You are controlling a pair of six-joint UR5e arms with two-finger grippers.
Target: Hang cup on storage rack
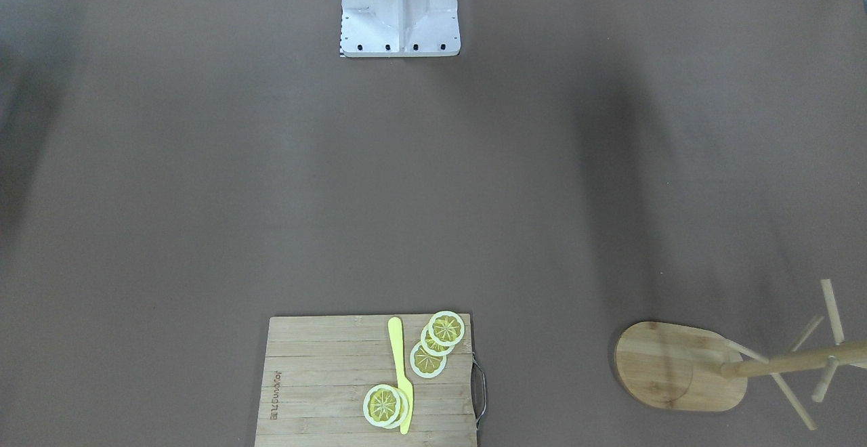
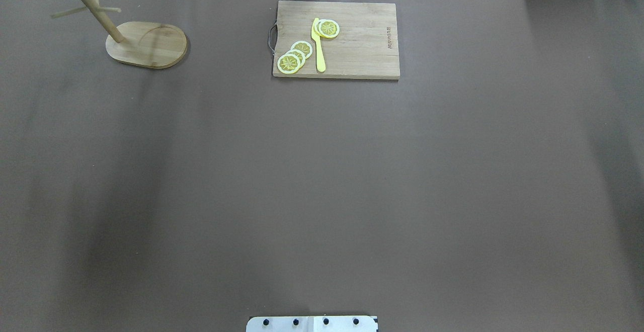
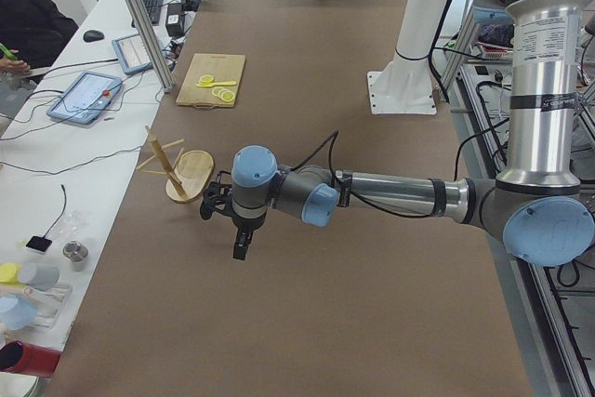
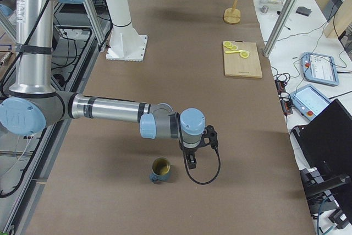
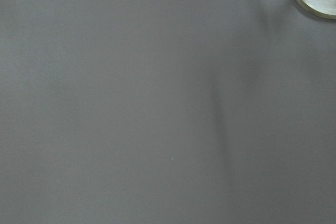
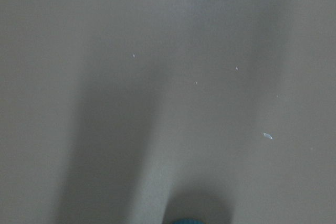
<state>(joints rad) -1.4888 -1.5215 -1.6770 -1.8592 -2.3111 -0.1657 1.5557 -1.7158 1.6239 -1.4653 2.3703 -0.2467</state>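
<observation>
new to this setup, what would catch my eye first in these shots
The rectangular bamboo cutting board with yellow lemon slices and a flat yellow knife stands out at the table's edge opposite the robot. The light wooden mug tree stands toward the robot's left end; a dark slate-blue mug sits upright near the right end effector.

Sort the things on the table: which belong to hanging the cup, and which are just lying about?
For the job:
cup
storage rack

Just lying about:
cutting board
lemon slices on the board
yellow knife on the board
</observation>
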